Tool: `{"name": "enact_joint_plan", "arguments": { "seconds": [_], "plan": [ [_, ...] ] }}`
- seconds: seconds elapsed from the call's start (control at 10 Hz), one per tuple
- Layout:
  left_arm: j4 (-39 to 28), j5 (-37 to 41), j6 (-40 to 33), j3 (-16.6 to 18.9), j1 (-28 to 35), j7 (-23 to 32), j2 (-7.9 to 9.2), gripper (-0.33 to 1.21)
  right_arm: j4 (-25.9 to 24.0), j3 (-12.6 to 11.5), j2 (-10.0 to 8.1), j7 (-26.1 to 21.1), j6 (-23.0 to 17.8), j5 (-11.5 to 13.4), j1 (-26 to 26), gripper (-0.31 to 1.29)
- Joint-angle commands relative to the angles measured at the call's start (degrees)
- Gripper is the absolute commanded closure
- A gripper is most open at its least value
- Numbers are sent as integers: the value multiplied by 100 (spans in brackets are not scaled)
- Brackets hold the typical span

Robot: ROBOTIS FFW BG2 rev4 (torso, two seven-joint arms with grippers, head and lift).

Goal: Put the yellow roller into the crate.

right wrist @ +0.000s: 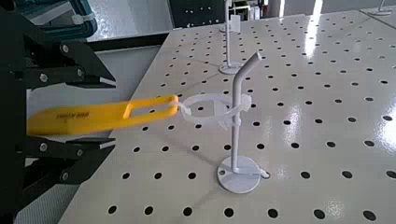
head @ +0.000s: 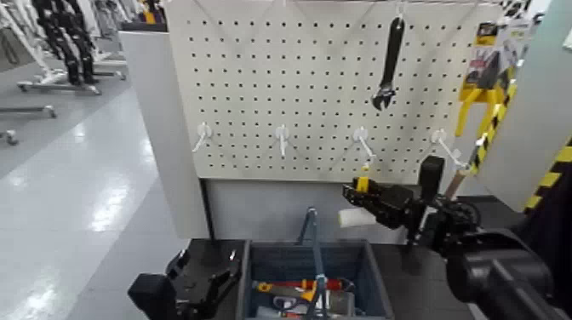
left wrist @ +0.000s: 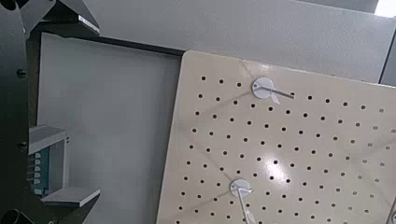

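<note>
My right gripper [right wrist: 37, 119] is closing on the yellow roller [right wrist: 103, 113]; its loop rings a hook [right wrist: 235, 121]; pulling straight risks snagging.

Open air separates the pegboard [head: 332, 85] from the crate [head: 374, 272] below. White hooks [head: 364, 143] jut from the board, one threading the yellow roller [right wrist: 103, 114]; the crate's tall central handle [head: 313, 247] divides its opening, where tools [head: 302, 291] already lie.

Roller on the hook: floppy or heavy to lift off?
Probably light and stiff: the roller has a slim plastic handle. Its loop seems to sit round the hook, so it may snag unless lifted clear. Its sleeve could roll once set down.
</note>
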Motion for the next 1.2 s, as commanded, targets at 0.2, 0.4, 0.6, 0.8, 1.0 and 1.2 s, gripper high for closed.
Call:
{"name": "enact_joint_plan", "arguments": {
  "seconds": [0.2,0.4,0.6,0.8,1.0,1.2],
  "plan": [
    [11,30,-11,-9,0,0,12,10,-63,-34,3,-20,-41,-23,34,128],
    [11,30,-11,0,9,0,12,10,-63,-61,12,-20,-85,-49,60,128],
    [11,30,-11,17,18,0,4,10,-125,-105,21,-29,-85,-85,104,128],
    [2,30,-11,35,35,0,-5,10,-468,-228,30,-29,38,-41,262,128],
    [-6,30,-11,35,53,9,-5,10,-872,-316,56,-38,276,-41,456,128],
    [-6,30,-11,44,62,9,-14,10,-1426,-500,56,-117,460,-49,772,128]
  ]
}}
